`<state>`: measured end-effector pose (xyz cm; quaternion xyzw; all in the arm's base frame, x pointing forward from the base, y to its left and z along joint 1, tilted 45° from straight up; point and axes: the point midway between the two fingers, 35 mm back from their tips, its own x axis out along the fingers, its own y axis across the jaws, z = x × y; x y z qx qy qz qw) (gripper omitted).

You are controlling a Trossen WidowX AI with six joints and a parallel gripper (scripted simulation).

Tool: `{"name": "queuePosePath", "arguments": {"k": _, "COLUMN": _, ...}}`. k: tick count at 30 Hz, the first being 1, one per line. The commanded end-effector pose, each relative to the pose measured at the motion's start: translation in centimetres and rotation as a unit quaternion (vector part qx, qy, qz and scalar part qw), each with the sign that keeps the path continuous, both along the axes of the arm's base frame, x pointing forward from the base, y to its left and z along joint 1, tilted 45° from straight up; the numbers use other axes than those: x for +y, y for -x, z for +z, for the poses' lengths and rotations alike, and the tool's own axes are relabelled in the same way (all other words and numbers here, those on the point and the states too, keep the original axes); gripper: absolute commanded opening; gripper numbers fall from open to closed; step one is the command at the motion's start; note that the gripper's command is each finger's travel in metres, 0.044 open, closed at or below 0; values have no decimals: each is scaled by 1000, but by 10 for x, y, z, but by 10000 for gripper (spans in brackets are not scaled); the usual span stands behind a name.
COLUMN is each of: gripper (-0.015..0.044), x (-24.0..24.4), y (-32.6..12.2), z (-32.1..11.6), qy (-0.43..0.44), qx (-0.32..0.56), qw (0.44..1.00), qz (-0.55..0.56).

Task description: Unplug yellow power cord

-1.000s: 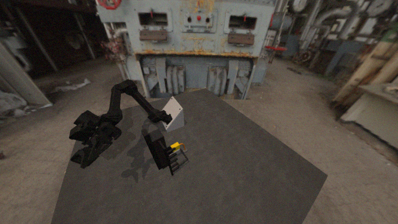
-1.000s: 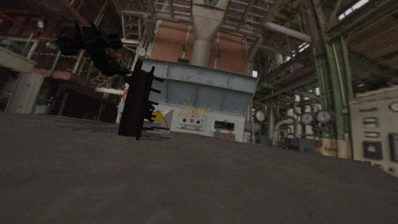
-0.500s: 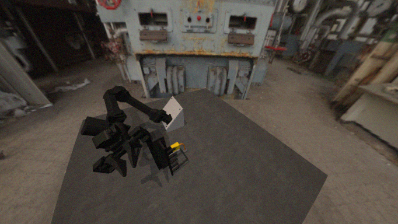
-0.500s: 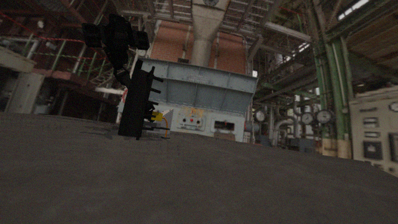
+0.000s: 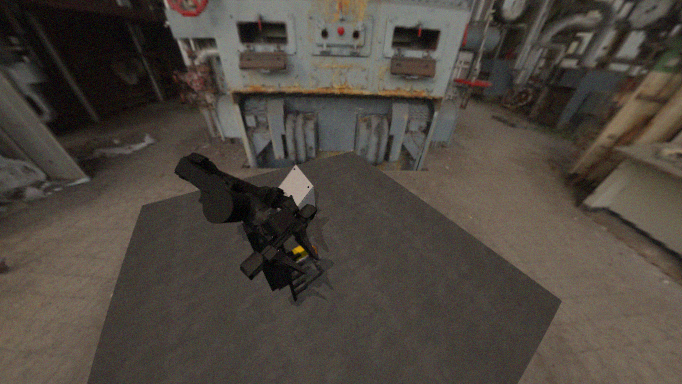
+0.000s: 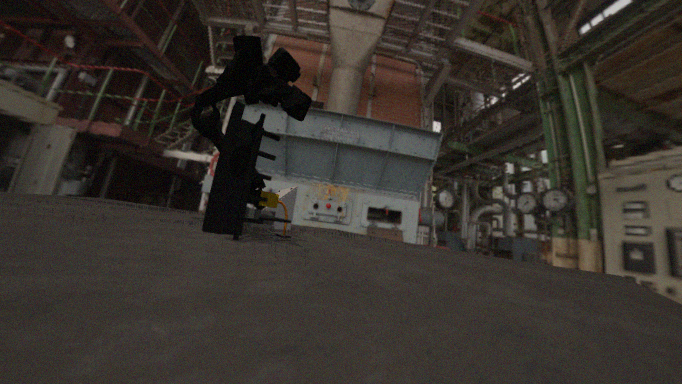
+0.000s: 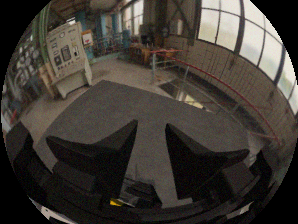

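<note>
The yellow plug [image 5: 299,251] [image 6: 269,200] [image 7: 116,202] sits against the upright black power strip [image 5: 278,276] [image 6: 225,185], low on its side. Its thin orange-yellow cord [image 6: 286,220] bends down to the table. My gripper [image 5: 311,265] [image 7: 151,125] is partly open with nothing between its fingers. In the top view it overlaps the strip and the plug; in the exterior view the hand is high above the plug, near the strip's top. The plug shows at the bottom of the wrist view, behind the fingers. The join of plug and strip is partly hidden.
A white sloped block [image 5: 296,185] [image 6: 292,201] stands behind the strip, close to the arm. Several thin black prongs [image 6: 267,156] stick out of the strip's side. Everything stands on a dark grey table top [image 5: 400,300] [image 6: 350,300].
</note>
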<state>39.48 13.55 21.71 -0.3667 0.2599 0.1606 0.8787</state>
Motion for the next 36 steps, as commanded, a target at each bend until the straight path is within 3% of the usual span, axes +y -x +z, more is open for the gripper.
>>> {"name": "queuePosePath", "arguments": {"k": 1, "gripper": 160, "x": 13, "y": 15, "z": -42, "qy": 107, "qx": 76, "qw": 991, "qz": 22}}
{"name": "queuePosePath", "arguments": {"k": 14, "gripper": 160, "x": 1, "y": 68, "z": -125, "qy": 339, "qx": 241, "qw": 902, "qz": 118}}
{"name": "queuePosePath", "arguments": {"k": 23, "gripper": 160, "x": -60, "y": 143, "z": -169, "qy": 549, "qx": 465, "qw": 661, "qz": 214}}
{"name": "queuePosePath", "arguments": {"k": 36, "gripper": 160, "x": -60, "y": 143, "z": -169, "qy": 552, "qx": 468, "qw": 655, "qz": 216}}
